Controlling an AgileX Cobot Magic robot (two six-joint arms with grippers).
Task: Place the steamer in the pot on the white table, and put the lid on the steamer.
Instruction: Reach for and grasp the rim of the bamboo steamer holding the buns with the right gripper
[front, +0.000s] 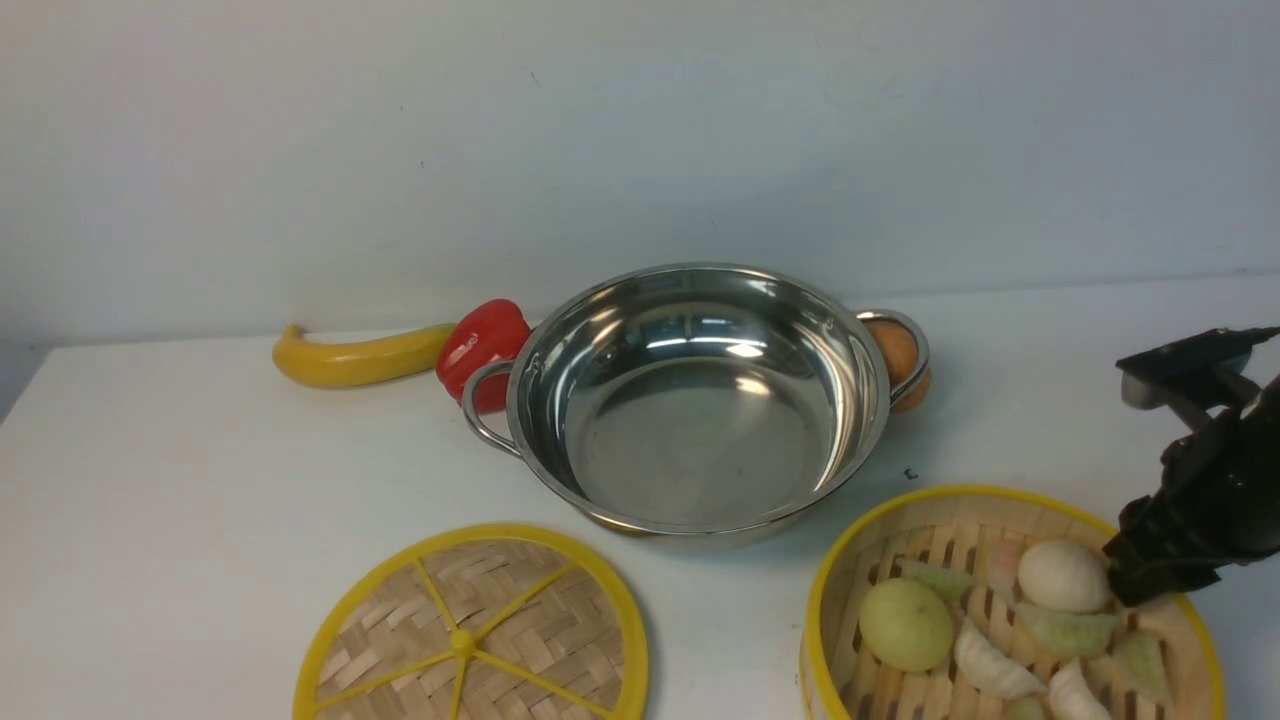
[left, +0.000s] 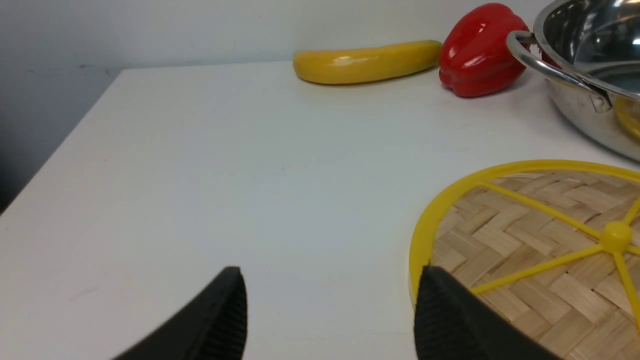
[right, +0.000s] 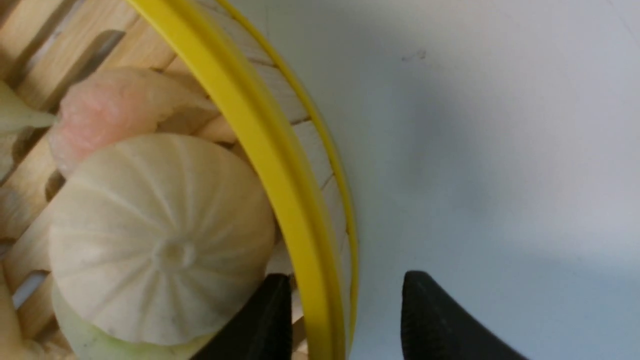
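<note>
Right gripper (right: 345, 287) parted, straddling slatted bamboo steamer (right: 250, 115) wall (yellow rim); left gripper (left: 330, 290) spread wide near flat woven lid (left: 520, 240).

Pot (front: 700, 440): shiny polished steel. Steamer (front: 905, 522): matt slatted wood. Lid (front: 470, 640): matt woven bamboo. Both w/ glossy yellow rims. Table (front: 200, 480): smooth matt white.

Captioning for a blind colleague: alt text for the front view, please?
An empty steel pot sits centred on the white table, with a bamboo steamer of dumplings near right, the right claw at its rim, and the woven lid flat near left. Behind the pot sit a red pepper and an orange-brown item, a banana farther left.
</note>
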